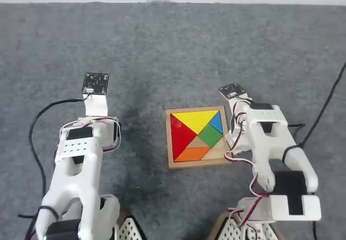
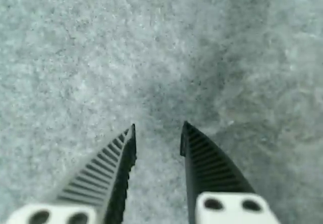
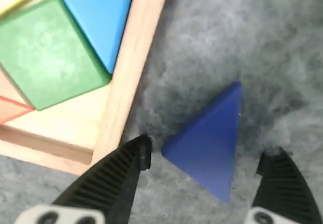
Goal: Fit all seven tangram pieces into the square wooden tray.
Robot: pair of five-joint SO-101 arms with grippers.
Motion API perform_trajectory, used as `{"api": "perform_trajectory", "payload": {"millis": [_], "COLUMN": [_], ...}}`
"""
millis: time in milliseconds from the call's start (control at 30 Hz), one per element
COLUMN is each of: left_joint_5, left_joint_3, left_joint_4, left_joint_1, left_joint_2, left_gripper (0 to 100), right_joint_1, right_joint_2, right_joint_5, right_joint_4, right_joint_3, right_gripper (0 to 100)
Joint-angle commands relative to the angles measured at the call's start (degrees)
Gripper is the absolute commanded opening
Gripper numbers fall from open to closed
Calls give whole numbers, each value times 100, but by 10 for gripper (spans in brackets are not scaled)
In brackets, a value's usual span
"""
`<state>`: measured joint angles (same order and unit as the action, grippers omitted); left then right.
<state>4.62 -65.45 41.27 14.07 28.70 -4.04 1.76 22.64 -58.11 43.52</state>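
The square wooden tray lies mid-table holding red, yellow, light blue, green and orange pieces plus a tan one. In the right wrist view its rim runs beside a dark blue triangle lying flat on the carpet just outside the tray. My right gripper is open, its fingers on either side of that triangle, not closed on it. My left gripper is open over bare carpet, well left of the tray.
Grey carpet covers the table. The right arm stands close against the tray's right side; the left arm is at the left. Black cables trail at both outer edges.
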Motion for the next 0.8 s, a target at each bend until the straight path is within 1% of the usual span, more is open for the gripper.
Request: {"api": "perform_trajectory", "payload": {"millis": [0, 133, 300, 567, 767], "left_joint_5": [44, 44, 44, 44, 44], "left_joint_3": [110, 110, 110, 110, 110], "left_joint_4": [-123, -123, -123, -123, -132], "left_joint_1": [-62, -62, -62, -62, -62], "left_joint_2": [-9, -9, -9, -9, -9], "left_gripper": [145, 145, 145, 145, 145], "right_joint_1": [92, 180, 207, 207, 163], "right_joint_2": [-31, -75, -84, -22, 365], "right_joint_5": [-53, -70, -70, -62, -35], "right_joint_4": [268, 330, 400, 356, -4], "right_joint_3": [-325, -316, -316, -290, -343], "right_gripper": [333, 329, 247, 185, 133]}}
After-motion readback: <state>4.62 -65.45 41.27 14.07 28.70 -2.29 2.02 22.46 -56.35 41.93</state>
